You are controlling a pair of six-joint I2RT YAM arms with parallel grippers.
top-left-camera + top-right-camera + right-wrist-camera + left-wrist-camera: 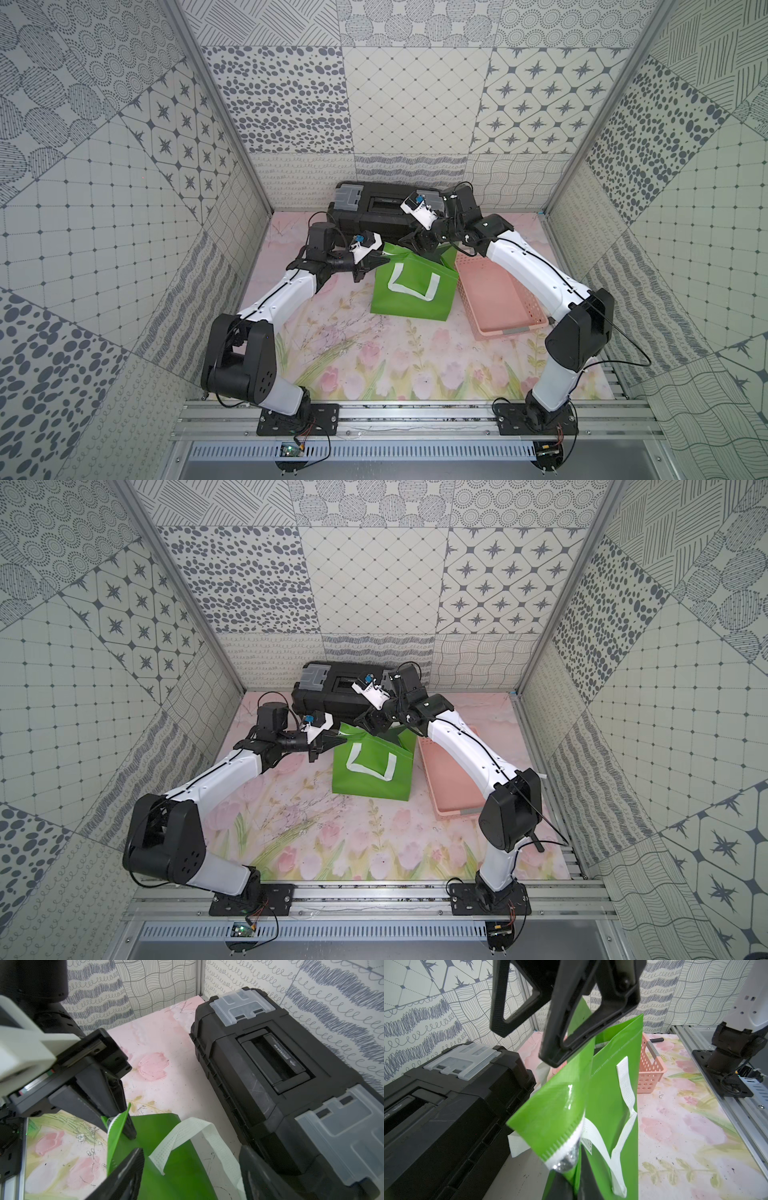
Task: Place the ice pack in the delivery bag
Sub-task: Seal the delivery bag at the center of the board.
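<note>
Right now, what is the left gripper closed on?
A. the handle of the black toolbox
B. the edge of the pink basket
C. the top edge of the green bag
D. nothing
C: the left gripper pinches the delivery bag at its top edge, seen in the right wrist view.

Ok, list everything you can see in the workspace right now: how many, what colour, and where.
delivery bag: one, bright green with white handles, standing mid-table in front of the toolbox
basket: one, pink, slotted, beside the bag on the robot's right
toolbox: one, black with clear lid compartments, against the back wall
table cover: one, pink floral, under everything
ice pack: none in view
left gripper: one, black fingers shut on the bag's rim at its left end
right gripper: one, black fingers open, at the bag's far rim
</note>
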